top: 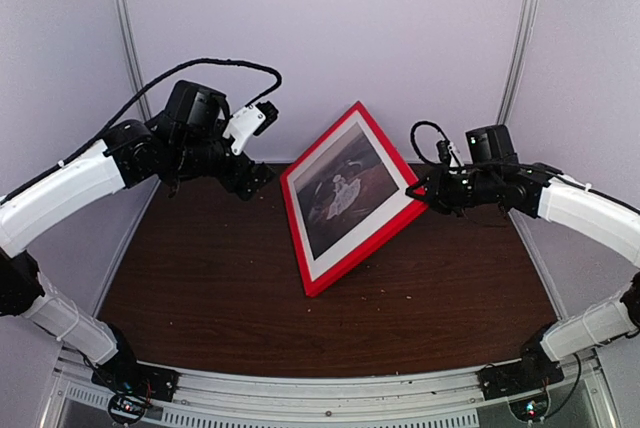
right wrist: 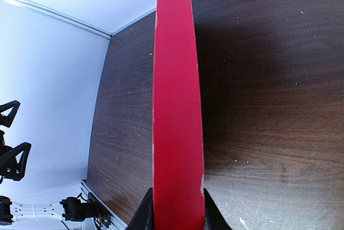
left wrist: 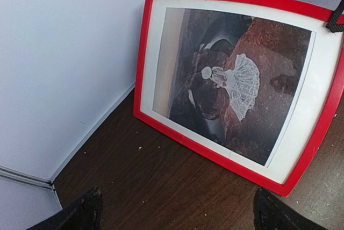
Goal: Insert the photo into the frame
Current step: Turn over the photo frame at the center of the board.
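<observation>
The red frame stands tilted on the brown table, leaning back, its lower corner resting on the wood. Inside it sits the photo of a white-dressed figure on dark reddish ground, with white margins. My right gripper is shut on the frame's right corner; in the right wrist view the red edge runs up from between the fingers. My left gripper hovers open at the back left, apart from the frame, facing the photo; its dark fingertips show with only table between them.
The dark wooden table is ringed by pale walls, with a metal rail along the near edge. A wall seam runs close behind the frame's left side. Small white crumbs dot the wood.
</observation>
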